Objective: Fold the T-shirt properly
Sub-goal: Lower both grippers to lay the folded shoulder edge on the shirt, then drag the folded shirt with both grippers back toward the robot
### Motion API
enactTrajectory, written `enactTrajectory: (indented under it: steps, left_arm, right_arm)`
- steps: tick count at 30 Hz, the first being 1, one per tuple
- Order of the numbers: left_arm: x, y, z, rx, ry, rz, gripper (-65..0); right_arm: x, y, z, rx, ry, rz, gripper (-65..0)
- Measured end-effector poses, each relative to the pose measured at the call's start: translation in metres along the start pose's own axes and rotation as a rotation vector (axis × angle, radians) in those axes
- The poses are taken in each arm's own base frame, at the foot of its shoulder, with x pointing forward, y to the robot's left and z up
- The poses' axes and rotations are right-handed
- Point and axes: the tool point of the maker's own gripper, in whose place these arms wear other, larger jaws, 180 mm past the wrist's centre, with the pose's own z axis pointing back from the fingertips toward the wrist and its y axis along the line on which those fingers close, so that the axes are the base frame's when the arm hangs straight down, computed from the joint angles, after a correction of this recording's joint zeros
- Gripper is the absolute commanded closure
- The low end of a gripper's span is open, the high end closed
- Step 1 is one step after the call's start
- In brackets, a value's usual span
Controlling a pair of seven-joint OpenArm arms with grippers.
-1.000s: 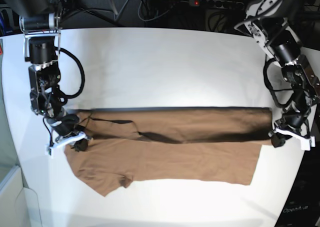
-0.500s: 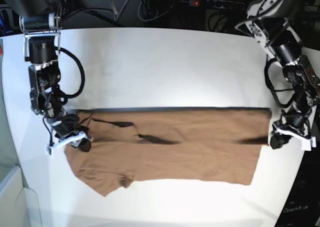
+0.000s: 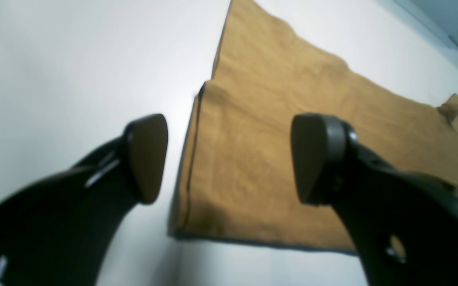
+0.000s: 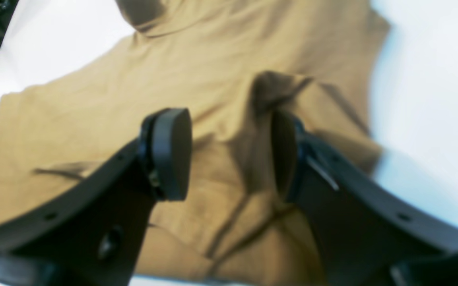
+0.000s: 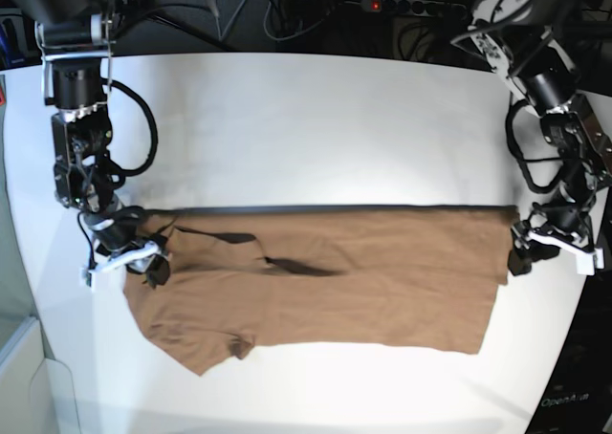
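The tan-brown T-shirt [image 5: 325,291] lies on the white table, folded lengthwise into a long band, with a sleeve sticking out at its front left. My left gripper [image 5: 540,252] hovers at the band's right end. In the left wrist view this gripper [image 3: 229,159] is open, with the shirt's folded corner [image 3: 197,167] lying flat below the gap. My right gripper [image 5: 129,267] is at the shirt's left end. In the right wrist view it [image 4: 231,155] is open above rumpled cloth [image 4: 94,111] and holds nothing.
The white table [image 5: 306,128] stretches behind the shirt. Cables and a power strip [image 5: 402,4] run along the dark back edge. A translucent bin [image 5: 24,377] stands at the front left. The table's right edge passes close under the left arm.
Both grippers went from shut on the shirt's ends to open and let the cloth go. The upper layer has settled flatter, and the long dark fold shadow has shrunk.
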Motion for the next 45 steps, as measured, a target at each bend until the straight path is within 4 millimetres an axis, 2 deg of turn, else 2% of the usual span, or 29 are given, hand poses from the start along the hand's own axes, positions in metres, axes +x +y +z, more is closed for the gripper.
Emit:
enactTrajectory:
  steps: [6,10,13,17,20,24,26,29,31,33,35,36,38,39,41,43,45]
  left_arm:
    - [-0.001,-0.001,-0.001,-0.001,0.001,0.002,-46.3]
    - [0.0,-0.001,-0.001,-0.002,0.004,0.001,-46.2]
    - [0.013,-0.007,-0.006,-0.011,-0.008,-0.013,-46.3]
    - [0.045,-0.021,-0.014,-0.044,-0.073,-0.024,-46.4]
    - [0.053,-0.032,-0.02,-0.066,-0.069,-0.061,-46.4]
    - [0.044,-0.049,-0.029,-0.101,-0.013,-0.129,-46.4]
    - [0.031,-0.059,-0.035,-0.128,0.02,-0.149,-46.4]
    - [-0.003,-0.061,-0.042,-0.15,0.103,-0.121,-46.2]
    - [-0.027,-0.057,-0.043,-0.14,0.16,-0.089,-45.5]
    - [-0.04,-0.054,-0.043,-0.137,0.182,-0.067,-38.6]
    - [-0.039,-0.054,-0.044,-0.141,0.149,-0.049,-24.0]
    - [-0.04,-0.053,-0.045,-0.14,0.146,-0.045,-15.0]
    - [-0.046,-0.051,-0.046,-0.139,0.16,-0.031,-1.0]
    - [-0.051,-0.05,-0.047,-0.138,0.169,-0.02,0.0]
    - [-0.063,-0.047,-0.047,-0.134,0.2,-0.003,-3.2]
    - [-0.071,-0.042,-0.045,-0.121,0.229,-0.009,-2.7]
    - [-0.07,-0.036,-0.046,-0.103,0.214,-0.025,-2.4]
  right_arm:
    - [0.02,0.026,0.017,0.074,-0.072,0.065,-32.1]
    - [0.015,0.017,0.018,0.053,-0.043,0.073,-32.1]
    - [0.02,0.019,0.009,0.058,-0.004,0.134,-32.1]
    - [0.045,0.036,-0.013,0.093,0.01,0.205,-32.1]
    - [0.05,0.034,-0.023,0.081,0.031,0.222,-32.1]
    - [0.041,0.011,-0.027,0.026,0.074,0.196,-32.1]
    - [0.032,0.002,-0.027,0.006,0.088,0.183,-32.1]
    - [0.008,-0.001,-0.024,0.005,0.095,0.157,-31.5]
    - [-0.018,-0.001,-0.021,0.009,0.128,0.137,-25.4]
    - [-0.033,0.001,-0.019,0.015,0.123,0.123,-14.4]
    - [-0.039,0.003,-0.018,0.015,0.134,0.116,-3.0]
    - [-0.04,0.003,-0.018,0.017,0.141,0.116,0.0]
    - [-0.042,0.004,-0.018,0.018,0.143,0.115,-0.4]
    - [-0.043,0.004,-0.018,0.018,0.139,0.113,-0.4]
    - [-0.044,0.004,-0.018,0.017,0.14,0.111,-0.4]
    - [-0.046,0.003,-0.017,0.017,0.141,0.11,-0.4]
    - [-0.049,0.0,-0.014,0.015,0.13,0.108,-0.4]
